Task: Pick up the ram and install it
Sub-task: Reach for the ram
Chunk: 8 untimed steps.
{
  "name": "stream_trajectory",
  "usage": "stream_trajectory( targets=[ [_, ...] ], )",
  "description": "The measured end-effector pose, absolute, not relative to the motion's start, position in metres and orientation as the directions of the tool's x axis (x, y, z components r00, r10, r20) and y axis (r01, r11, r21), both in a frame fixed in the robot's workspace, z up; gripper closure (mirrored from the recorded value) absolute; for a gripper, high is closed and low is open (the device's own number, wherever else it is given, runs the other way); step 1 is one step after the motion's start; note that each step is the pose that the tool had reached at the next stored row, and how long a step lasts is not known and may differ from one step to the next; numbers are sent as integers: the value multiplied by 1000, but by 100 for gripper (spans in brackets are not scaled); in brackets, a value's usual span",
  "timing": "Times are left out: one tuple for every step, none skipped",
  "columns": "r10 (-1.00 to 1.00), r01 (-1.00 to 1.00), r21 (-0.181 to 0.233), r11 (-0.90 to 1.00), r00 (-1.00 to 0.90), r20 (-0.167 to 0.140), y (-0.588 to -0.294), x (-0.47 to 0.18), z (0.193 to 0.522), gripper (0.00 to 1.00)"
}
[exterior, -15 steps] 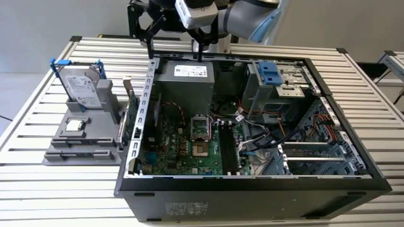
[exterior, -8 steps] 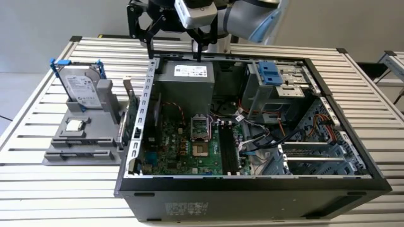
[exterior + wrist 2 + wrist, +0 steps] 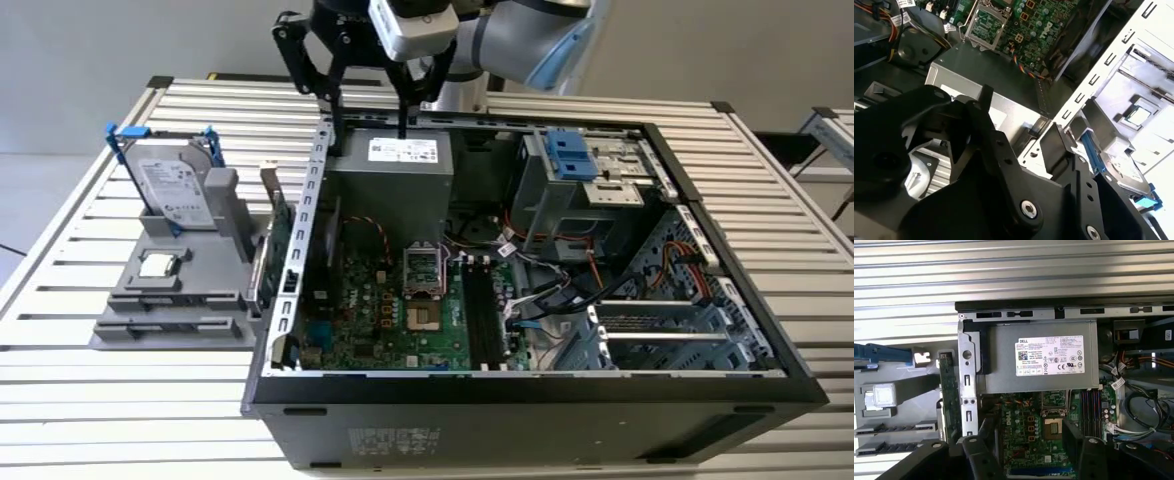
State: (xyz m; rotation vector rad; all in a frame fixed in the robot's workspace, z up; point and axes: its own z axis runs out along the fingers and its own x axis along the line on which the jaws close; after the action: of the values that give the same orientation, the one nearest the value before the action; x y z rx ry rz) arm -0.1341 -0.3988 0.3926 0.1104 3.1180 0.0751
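Jaws apart (ram (image 3: 950, 400) edge-on, part-hidden)

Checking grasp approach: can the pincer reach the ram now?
Probably yes: the ram stands on edge in the gray holder, top edge bare, though close beside the case wall. The open pincer hangs over the power supply.

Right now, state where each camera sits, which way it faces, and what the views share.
Exterior view: off the arm, raised, looking down into the open computer case; arm and end effector hang over the power supply.
First wrist view: on the wrist, facing down onto power supply and motherboard; the open end effector's fingers show.
Second wrist view: on the wrist, looking slantwise past the end effector's links toward the motherboard.
Shared: exterior and first wrist views both show the ram in the holder beside the case.
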Motion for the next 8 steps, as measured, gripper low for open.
stream_trajectory(
  targets=[
    [71, 70, 49, 996, -997, -19, -399, -134, 393, 100],
    [71, 70, 49, 996, -997, -19, -399, -134, 393, 100],
    [71, 70, 49, 996, -997, -19, -399, -134, 393, 100],
    [71, 70, 49, 996, -997, -19, -399, -134, 393, 100],
    [71, 70, 49, 996, -997, -19, -399, -134, 393, 100],
    [71, 70, 49, 996, -997, -19, -399, -134, 393, 100],
    [71, 70, 49, 996, -997, -19, -399, -134, 393, 100],
    [71, 70, 49, 996, -997, -19, -399, -134, 393, 100]
  ],
)
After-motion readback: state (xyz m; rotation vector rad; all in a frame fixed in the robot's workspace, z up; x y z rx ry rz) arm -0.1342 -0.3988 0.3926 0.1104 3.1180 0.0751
